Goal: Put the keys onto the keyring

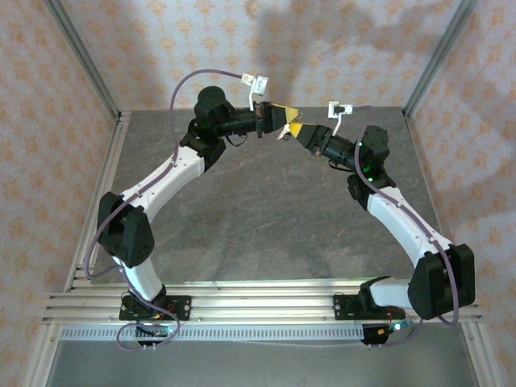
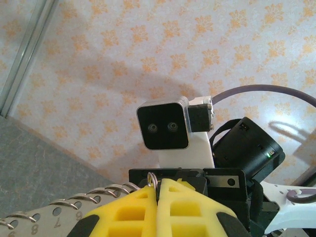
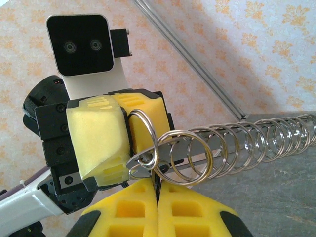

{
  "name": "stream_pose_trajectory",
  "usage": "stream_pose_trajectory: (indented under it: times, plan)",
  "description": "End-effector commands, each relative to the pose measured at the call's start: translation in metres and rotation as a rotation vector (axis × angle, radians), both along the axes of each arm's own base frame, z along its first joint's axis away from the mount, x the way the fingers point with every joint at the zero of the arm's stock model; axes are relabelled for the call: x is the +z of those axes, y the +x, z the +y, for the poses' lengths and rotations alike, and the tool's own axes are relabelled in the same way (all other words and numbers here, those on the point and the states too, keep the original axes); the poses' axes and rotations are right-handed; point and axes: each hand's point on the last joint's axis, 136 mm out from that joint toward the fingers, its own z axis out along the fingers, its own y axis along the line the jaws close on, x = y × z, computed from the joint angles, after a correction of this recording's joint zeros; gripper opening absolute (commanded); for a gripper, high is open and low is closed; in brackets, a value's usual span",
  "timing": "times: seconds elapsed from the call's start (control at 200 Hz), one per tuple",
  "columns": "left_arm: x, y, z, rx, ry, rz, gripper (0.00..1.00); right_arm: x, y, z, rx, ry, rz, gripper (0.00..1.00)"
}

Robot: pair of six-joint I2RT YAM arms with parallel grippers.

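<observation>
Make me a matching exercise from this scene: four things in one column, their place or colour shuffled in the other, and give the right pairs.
Things:
1. keyring
2. wire coil
3. table
4. wall

Descriptions:
A. grey, stone-like surface
B. pale, with an orange flower pattern
C. pinched between the shut fingers of the left gripper
D. long row of silvery loops stretching away sideways

Pairs: 1-C, 2-D, 3-A, 4-B
</observation>
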Motion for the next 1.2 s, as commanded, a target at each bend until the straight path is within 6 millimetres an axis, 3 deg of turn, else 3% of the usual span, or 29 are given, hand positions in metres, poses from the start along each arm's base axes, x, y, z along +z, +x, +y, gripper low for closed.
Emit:
stream_pose_trajectory:
  times: [0.0, 0.25, 0.355, 0.651, 0.976, 1.016, 1.196]
  plan:
    - [0.01, -0.019, -0.013, -0.065, -0.031, -0.054, 0.0, 0.019, 0.0, 0.005, -0.012, 0.044, -0.056, 0.0]
    - [0.007, -0.017, -0.013, -0.054, -0.044, -0.042, 0.0, 0.039, 0.009, 0.001, -0.019, 0.19, -0.044, 0.0]
    - [0.007, -0.016, -0.013, -0.045, -0.049, -0.038, 0.0, 0.032, 0.01, 0.007, 0.006, 0.156, -0.013, 0.0]
    - [0.006, 0.002, -0.008, 0.05, -0.097, 0.001, 0.0, 0.012, 0.0, -0.007, -0.103, 0.022, 0.003, 0.0]
    - [0.012, 0.012, -0.003, 0.092, -0.167, 0.025, 0.0, 0.001, 0.002, -0.025, -0.168, 0.008, 0.04, 0.04]
    - [0.013, 0.012, -0.004, 0.09, -0.168, 0.026, 0.0, 0.009, -0.004, -0.03, -0.175, 0.016, 0.019, 0.04]
    - [0.014, 0.013, -0.003, 0.09, -0.177, 0.028, 0.0, 0.01, -0.005, -0.04, -0.203, 0.015, 0.022, 0.07]
